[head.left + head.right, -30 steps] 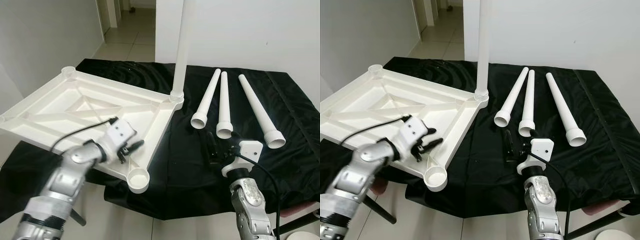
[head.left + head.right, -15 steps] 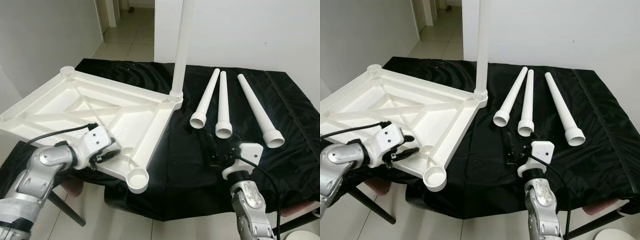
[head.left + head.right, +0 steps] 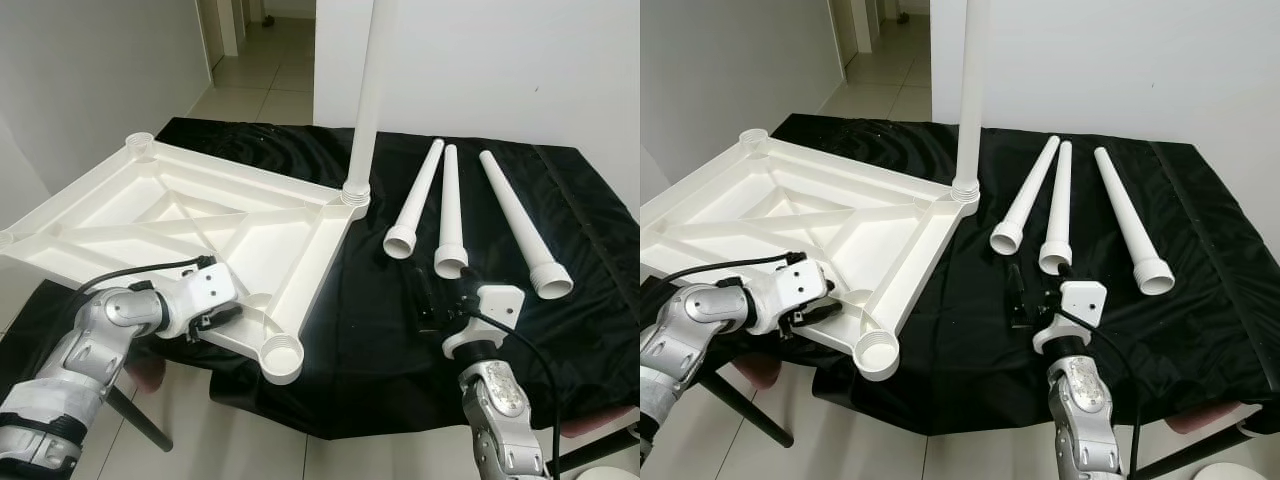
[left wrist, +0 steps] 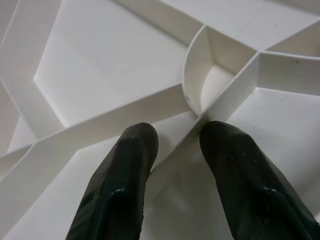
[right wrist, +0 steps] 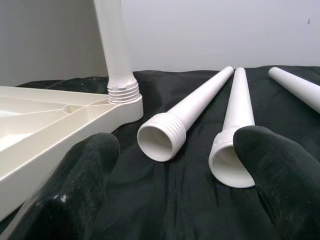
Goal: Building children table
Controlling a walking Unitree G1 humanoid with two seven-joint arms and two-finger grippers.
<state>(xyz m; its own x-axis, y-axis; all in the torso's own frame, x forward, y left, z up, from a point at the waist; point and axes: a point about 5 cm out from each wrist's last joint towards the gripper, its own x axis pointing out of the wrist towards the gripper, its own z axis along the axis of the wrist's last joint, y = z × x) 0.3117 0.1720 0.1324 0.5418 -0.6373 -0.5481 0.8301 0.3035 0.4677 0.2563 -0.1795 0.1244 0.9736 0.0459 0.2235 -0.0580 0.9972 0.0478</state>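
The white table top [image 3: 150,215] lies upside down, half on the black-clothed table [image 3: 370,340] and overhanging its left side. One white leg [image 3: 368,90] stands upright, screwed into the far right corner. Three loose legs [image 3: 450,210] lie side by side on the cloth, threaded ends toward me. My left gripper [image 3: 222,316] is at the top's near edge beside an empty corner socket [image 3: 282,357]; its fingers [image 4: 125,165] stand apart, straddling a rib. My right gripper [image 3: 438,302] is held open just above the cloth just short of the middle leg's [image 5: 235,135] end.
The cloth's front edge [image 3: 400,425] runs close before my right arm. A white wall [image 3: 500,60] stands behind the table, a doorway with tiled floor [image 3: 250,80] at the back left. Bare cloth lies between the table top and the loose legs.
My left gripper came down off the table top's underside and drew back to its near edge by the corner socket. The right gripper has stayed put.
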